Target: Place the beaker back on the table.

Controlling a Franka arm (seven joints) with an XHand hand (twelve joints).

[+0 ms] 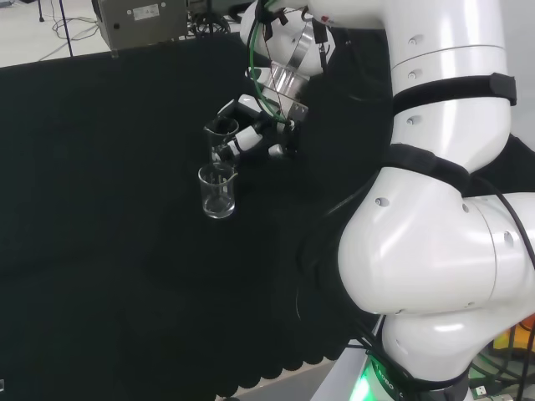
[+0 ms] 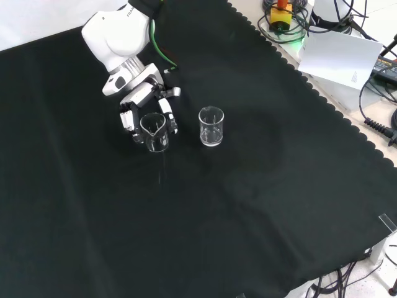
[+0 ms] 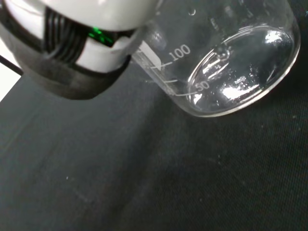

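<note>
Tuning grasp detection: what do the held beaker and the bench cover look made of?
Held beaker: clear, glossy, glass or hard plastic; bright glints, white graduations, cloth shows through. The hand has its fingers around it. Bench cover: matte black cloth, scalloped edge, fine weave close up.

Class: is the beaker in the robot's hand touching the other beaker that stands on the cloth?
Apart. The front view shows bare black cloth between the held beaker, gripped by the hand, and the standing beaker.

robot hand (image 1: 251, 125) gripping beaker (image 1: 221, 134), second beaker (image 1: 217, 191) below
</note>
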